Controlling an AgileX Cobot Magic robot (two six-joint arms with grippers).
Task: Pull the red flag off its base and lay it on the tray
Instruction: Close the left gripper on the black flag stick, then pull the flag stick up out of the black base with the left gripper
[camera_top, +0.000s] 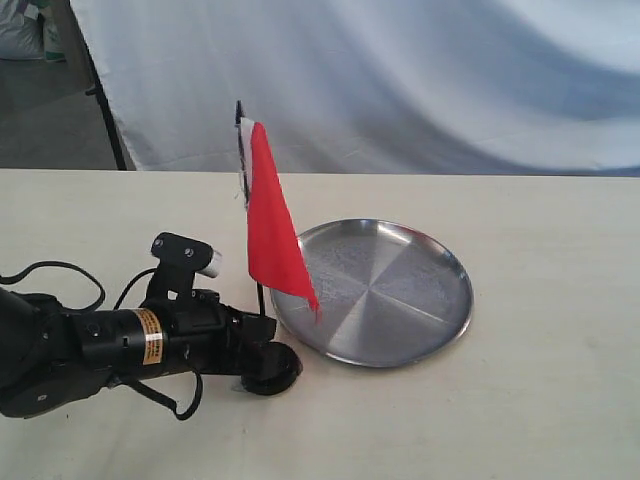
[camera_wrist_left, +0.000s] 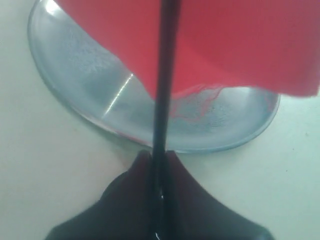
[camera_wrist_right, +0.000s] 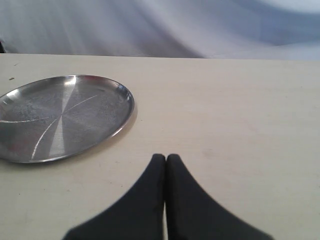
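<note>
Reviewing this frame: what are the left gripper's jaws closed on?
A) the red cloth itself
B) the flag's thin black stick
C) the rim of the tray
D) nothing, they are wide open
B: in the left wrist view the left gripper has its jaws shut on the thin black stick of the red flag, below the cloth and short of the tray.
</note>
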